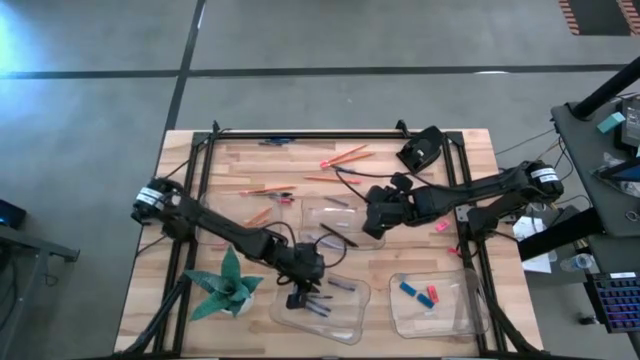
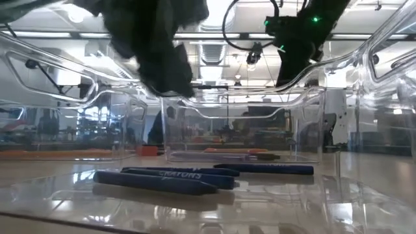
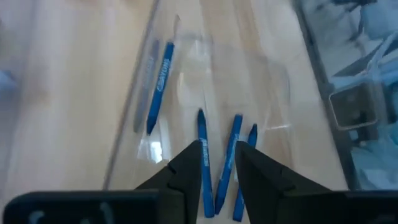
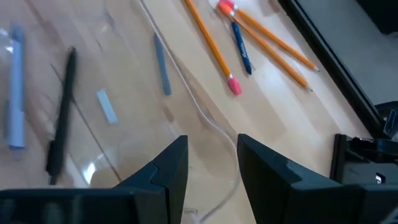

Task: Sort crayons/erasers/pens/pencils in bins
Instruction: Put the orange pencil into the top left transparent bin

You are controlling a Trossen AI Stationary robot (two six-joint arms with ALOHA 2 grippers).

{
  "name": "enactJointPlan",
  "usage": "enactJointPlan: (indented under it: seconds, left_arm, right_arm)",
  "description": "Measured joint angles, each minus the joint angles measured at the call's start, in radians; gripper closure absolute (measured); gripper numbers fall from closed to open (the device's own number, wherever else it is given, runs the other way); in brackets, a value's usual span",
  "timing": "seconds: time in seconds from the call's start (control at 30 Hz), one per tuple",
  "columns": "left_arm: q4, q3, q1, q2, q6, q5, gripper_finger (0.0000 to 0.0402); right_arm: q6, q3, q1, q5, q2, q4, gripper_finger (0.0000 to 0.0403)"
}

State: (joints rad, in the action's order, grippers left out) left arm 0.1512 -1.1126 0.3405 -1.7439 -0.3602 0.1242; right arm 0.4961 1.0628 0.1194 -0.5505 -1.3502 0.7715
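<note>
the left gripper [image 1: 300, 290] hangs over the front bin [image 1: 345, 325] near the table's [image 1: 180, 200] front edge, its fingers [image 3: 186, 171] parted with nothing between them; in the left wrist view three blue crayons [image 3: 219, 171] lie side by side on the bin floor, their long axes running straight away from the fingertips, the middle one showing in the gap between the two fingers but ungripped, and a fourth blue crayon [image 3: 160, 87] lies apart, farther out near the bin wall. the low view shows the same crayons [image 2: 172, 177] flat on the clear floor, lying across the view. beside this bin, to the right, a second bin [image 1: 470, 320] holds three erasers [image 1: 420, 292], two blue and one red, just beside each other. next to the left arm stands a green folded-paper plant [image 1: 228, 283]. farther back, the right gripper [image 1: 378, 215] hovers at the edge of the middle bin [image 1: 315, 212], fingers [image 4: 168, 165] spread and empty; that bin holds a black pen [image 4: 61, 112] and a pale blue pen [image 4: 15, 87], each lying along its length away from the fingers. beyond the bin wall, on bare wood, the pencils [image 4: 267, 43] lie orange and slanted, well clear of the fingers, one with its pink eraser tip [image 4: 234, 85] pointing toward the gripper, and a short blue stick [image 4: 241, 48] lies among them. in the high view more pencils [image 1: 345, 156] lie near the table's far edge, angled across the boards.
</note>
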Motion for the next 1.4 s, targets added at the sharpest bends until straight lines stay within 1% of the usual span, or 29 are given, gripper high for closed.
enactJointPlan:
  seconds: [0.17, 0.3, 0.37, 0.47, 0.57, 0.63, 0.67, 0.7, 0.73, 0.9, 1.0, 1.1, 1.3, 1.33, 1.4]
  left_arm:
    - [0.026, -0.004, -0.016, 0.118, 0.064, 0.000, 0.0318]
    - [0.060, 0.002, -0.029, 0.244, 0.134, -0.008, 0.0318]
    - [0.082, 0.003, -0.036, 0.306, 0.162, -0.037, 0.0318]
    - [0.158, 0.005, -0.046, 0.399, 0.215, -0.130, 0.0318]
    - [0.246, 0.009, -0.060, 0.479, 0.285, -0.310, 0.0318]
    - [0.272, 0.017, -0.085, 0.516, 0.317, -0.448, 0.0318]
    - [0.290, 0.022, -0.103, 0.534, 0.323, -0.498, 0.0318]
    - [0.314, 0.025, -0.127, 0.546, 0.324, -0.525, 0.0318]
    - [0.326, 0.027, -0.157, 0.555, 0.324, -0.529, 0.0318]
    - [0.429, 0.033, -0.341, 0.566, 0.325, -0.520, 0.0318]
    - [0.506, 0.034, -0.476, 0.545, 0.339, -0.481, 0.0318]
    - [0.538, 0.036, -0.616, 0.514, 0.400, -0.392, 0.0318]
    - [0.567, 0.042, -0.896, 0.427, 0.490, -0.113, 0.0318]
    - [0.584, 0.043, -0.933, 0.411, 0.499, -0.083, 0.0318]
    - [0.593, 0.045, -0.991, 0.372, 0.506, -0.062, 0.0318]
  right_arm:
    - [-0.002, 0.067, -0.040, 0.009, 0.002, 0.018, 0.0273]
    - [-0.051, 0.116, -0.107, 0.010, 0.003, 0.053, 0.0273]
    - [-0.096, 0.132, -0.150, 0.012, 0.005, 0.063, 0.0273]
    - [-0.159, 0.142, -0.226, 0.013, 0.006, 0.058, 0.0273]
    - [-0.209, 0.135, -0.319, 0.053, 0.006, 0.041, 0.0273]
    - [-0.238, 0.118, -0.378, 0.092, 0.006, 0.011, 0.0273]
    - [-0.254, 0.109, -0.403, 0.105, 0.006, -0.002, 0.0273]
    - [-0.270, 0.102, -0.424, 0.115, 0.006, -0.009, 0.0273]
    - [-0.287, 0.097, -0.443, 0.116, 0.006, -0.016, 0.0273]
    - [-0.322, 0.091, -0.491, 0.113, 0.006, -0.032, 0.0273]
    - [-0.330, 0.089, -0.492, 0.114, 0.006, -0.060, 0.0273]
    - [-0.332, 0.084, -0.490, 0.114, 0.006, -0.059, 0.0273]
    - [-0.333, 0.065, -0.491, 0.114, 0.006, -0.058, 0.0273]
    - [-0.333, 0.060, -0.491, 0.114, 0.006, -0.058, 0.0273]
    - [-0.334, 0.050, -0.491, 0.114, 0.006, -0.059, 0.0273]
